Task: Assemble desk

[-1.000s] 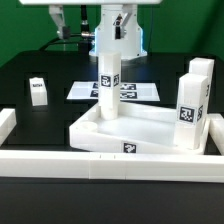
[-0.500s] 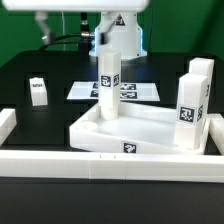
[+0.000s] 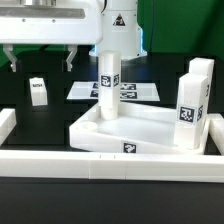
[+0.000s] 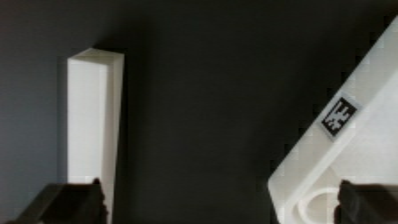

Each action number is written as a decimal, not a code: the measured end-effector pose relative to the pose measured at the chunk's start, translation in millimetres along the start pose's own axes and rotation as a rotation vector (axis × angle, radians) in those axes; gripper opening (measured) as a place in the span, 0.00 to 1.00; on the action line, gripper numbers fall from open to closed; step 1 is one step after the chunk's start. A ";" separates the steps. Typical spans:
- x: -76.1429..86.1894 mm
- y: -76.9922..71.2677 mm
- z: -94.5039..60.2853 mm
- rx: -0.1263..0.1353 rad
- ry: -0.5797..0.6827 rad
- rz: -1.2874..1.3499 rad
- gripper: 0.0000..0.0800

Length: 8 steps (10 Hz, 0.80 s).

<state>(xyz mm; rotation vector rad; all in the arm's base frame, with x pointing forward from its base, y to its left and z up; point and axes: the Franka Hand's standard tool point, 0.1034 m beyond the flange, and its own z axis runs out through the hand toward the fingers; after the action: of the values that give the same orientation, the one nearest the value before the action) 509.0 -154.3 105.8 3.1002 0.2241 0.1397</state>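
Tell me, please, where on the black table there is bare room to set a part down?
Bare black surface lies between the small leg and the tabletop, behind the border wall. It is crowded at the tabletop, where three legs stand, and on the marker board.

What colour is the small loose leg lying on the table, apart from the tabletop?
White with a black-white tag; the loose leg shows best in the exterior view.

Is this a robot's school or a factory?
More likely a robot test lab: a black table, a marker board of printed tags, and a white tabletop with tagged legs standing in it.
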 end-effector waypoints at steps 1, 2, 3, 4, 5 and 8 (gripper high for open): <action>-0.8 0.2 0.9 0.000 -0.002 0.000 0.81; -2.5 2.5 0.9 0.000 -0.003 -0.019 0.81; -12.1 13.9 3.0 -0.003 -0.004 -0.080 0.81; -27.8 26.5 10.0 -0.024 -0.004 -0.123 0.81; -42.1 33.4 17.9 -0.036 -0.013 -0.156 0.81; -52.7 36.4 25.6 -0.025 -0.047 -0.150 0.81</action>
<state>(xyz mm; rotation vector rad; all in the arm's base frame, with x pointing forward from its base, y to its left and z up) 464.5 -198.5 77.1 3.0426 0.4477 0.0656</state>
